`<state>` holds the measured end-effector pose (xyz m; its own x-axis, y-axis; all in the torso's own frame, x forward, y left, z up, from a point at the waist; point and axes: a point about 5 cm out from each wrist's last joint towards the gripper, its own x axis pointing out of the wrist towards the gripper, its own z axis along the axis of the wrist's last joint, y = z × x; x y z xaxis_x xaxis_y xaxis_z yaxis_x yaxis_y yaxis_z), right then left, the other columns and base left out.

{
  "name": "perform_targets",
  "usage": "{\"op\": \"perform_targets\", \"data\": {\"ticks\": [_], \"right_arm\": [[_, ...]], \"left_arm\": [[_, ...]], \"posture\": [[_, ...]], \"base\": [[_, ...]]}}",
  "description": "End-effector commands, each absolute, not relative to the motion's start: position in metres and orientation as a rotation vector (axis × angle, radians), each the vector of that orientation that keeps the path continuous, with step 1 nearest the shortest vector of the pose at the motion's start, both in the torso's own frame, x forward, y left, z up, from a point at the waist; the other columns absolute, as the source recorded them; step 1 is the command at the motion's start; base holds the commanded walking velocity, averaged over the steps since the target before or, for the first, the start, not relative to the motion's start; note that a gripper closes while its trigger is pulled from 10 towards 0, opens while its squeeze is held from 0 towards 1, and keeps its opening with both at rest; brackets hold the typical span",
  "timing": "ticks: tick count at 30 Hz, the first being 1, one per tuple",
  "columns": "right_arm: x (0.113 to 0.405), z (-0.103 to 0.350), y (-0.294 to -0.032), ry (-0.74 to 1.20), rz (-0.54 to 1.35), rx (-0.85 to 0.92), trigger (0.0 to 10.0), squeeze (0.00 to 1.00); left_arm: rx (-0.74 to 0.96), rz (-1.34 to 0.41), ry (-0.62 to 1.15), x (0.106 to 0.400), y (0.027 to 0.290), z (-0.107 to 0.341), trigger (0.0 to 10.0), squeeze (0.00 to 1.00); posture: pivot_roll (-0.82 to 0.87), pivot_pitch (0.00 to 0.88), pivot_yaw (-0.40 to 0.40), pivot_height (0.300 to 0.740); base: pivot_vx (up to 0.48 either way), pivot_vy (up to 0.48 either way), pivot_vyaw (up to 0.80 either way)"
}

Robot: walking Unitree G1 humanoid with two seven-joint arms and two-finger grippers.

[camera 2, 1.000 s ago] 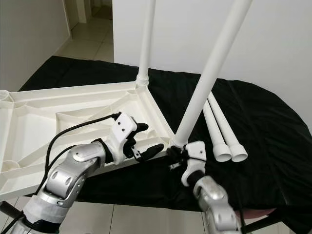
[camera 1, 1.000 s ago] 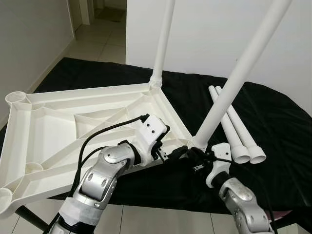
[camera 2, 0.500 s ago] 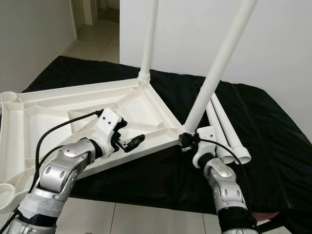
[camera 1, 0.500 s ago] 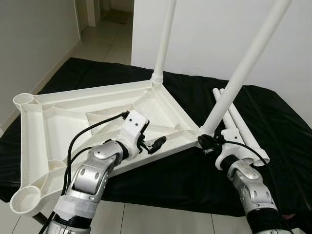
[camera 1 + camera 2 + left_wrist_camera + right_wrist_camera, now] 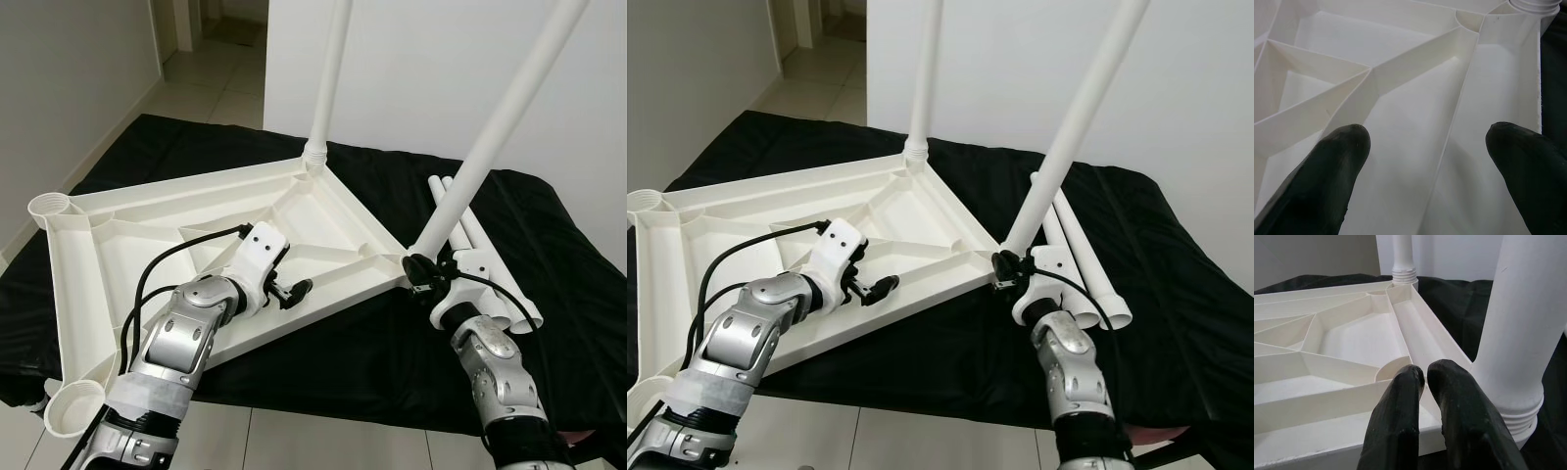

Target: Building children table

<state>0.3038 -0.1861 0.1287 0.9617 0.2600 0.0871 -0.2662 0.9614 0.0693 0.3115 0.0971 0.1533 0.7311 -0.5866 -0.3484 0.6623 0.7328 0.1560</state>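
The upturned table top (image 5: 147, 240) is lying underside-up on a black cloth (image 5: 549, 225) covering a raised surface, and in the left eye view two white legs are already standing in its sockets: a far leg (image 5: 328, 78) at the back corner and a near leg (image 5: 500, 127) at the corner by the right arm. Two spare legs (image 5: 480, 259) are lying side by side on the cloth just beyond that corner. The left gripper (image 5: 289, 289) is hovering over the near rim of the table top with its fingers apart and nothing between them. The right gripper (image 5: 423, 274) is sitting at the base of the near leg.

In the right eye view, a front corner of the table top is reaching past the cloth's edge, so a hard shove could be tipping the whole piece toward the floor.

In the left wrist view, the two black fingers (image 5: 1327, 166) are spread wide above the ribbed underside, gripping nothing.

In the right wrist view, the fingers (image 5: 1400, 426) are pressed nearly together against the table top's rim, right beside the near leg's threaded collar (image 5: 1523, 416). I am judging the collar only partly seated; a sideways nudge from this closed gripper could be levering the tall leg loose or toppling it onto the spare legs.
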Motion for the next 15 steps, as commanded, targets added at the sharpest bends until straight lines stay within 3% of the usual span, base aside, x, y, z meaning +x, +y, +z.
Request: {"op": "perform_targets", "data": {"ticks": [1,15], "right_arm": [[0.303,0.132,-0.189,-0.098,0.252,0.094,10.0,0.0],[0.294,0.157,-0.176,-0.207,0.23,0.151,10.0,0.0]], "left_arm": [[0.31,-0.533,0.292,0.317,0.102,0.15,10.0,0.0],[0.372,-0.549,0.416,0.323,0.1,0.134,10.0,0.0]], "posture": [[-0.02,0.0,-0.071,0.74],[-0.05,0.0,-0.05,0.74]], "base": [[0.0,0.0,0.0],[0.0,0.0,0.0]]}}
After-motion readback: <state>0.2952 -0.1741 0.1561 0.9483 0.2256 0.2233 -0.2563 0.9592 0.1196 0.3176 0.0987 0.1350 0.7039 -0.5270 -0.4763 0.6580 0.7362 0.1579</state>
